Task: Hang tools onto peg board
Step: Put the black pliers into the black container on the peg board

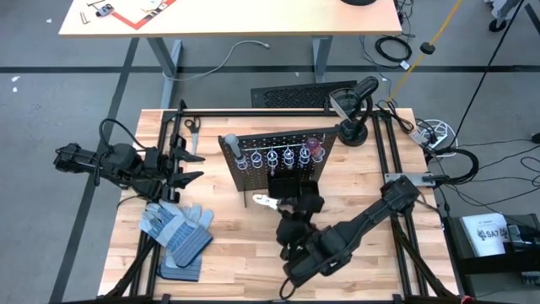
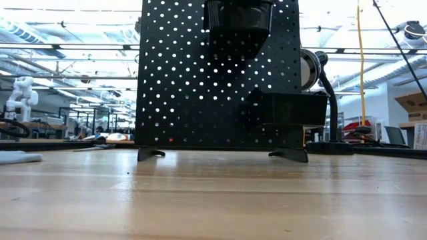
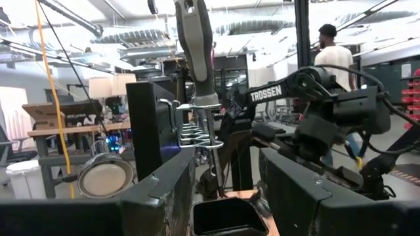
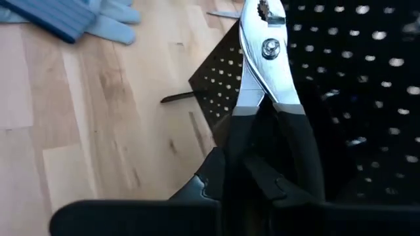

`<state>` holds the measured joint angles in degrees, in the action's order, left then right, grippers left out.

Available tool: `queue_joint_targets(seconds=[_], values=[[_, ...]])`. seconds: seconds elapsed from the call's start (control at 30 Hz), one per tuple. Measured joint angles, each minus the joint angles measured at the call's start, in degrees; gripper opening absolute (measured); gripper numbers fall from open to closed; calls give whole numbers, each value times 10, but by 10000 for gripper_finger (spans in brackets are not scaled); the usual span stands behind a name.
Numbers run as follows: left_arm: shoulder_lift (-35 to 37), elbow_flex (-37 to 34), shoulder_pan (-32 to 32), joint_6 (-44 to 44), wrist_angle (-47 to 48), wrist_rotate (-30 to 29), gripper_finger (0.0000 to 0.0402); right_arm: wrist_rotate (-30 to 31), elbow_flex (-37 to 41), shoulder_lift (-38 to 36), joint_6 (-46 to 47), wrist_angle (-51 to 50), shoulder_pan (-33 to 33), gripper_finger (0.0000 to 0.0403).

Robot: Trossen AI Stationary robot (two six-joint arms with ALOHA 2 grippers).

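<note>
Presently the right gripper [image 4: 262, 124] has its jaws closed on the black handles of the pliers [image 4: 262, 49], whose silver head points left along the front of the peg board [image 1: 274, 156]. In the right wrist view the pliers sit straight along the gripper's axis, with the perforated panel close beside them. Judgement: the tool is held by the handles so that the head can be presented to the board or to the black bin [image 1: 283, 184] fixed on its face; which one is intended cannot be told.

The peg board stands upright mid-table, its row of silver rings [image 1: 278, 156] facing the near edge. Several rings appear occupied, among them one by a red-handled screwdriver [image 1: 315, 149].

The right arm reaches in from the middle of the right edge, folded low, wrist close before the bin.

The left gripper [image 1: 187, 165] waits at the table's left edge, well apart from the board, jaws partly open and empty, pointing toward the board's side. Blue-grey work gloves [image 1: 175, 232] lie near it on the table.
</note>
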<state>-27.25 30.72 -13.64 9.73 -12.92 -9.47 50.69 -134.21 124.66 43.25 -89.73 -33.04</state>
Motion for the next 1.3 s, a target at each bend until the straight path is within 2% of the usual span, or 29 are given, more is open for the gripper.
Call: queue_joint_targets(seconds=[0.13,0.37,0.97,1.13,1.3], values=[[0,0,0,-2,0,0,175,-5,-1,-5,12,-2,15,11],[0,0,0,-2,0,0,175,-71,-1,-7,43,-2,48,2],[0,0,0,-3,1,0,175,-55,-1,-7,115,-3,69,2],[0,0,0,-3,1,0,175,-51,-1,-7,114,-3,69,1],[0,0,0,-3,2,0,175,-17,-1,-7,95,-3,61,4]])
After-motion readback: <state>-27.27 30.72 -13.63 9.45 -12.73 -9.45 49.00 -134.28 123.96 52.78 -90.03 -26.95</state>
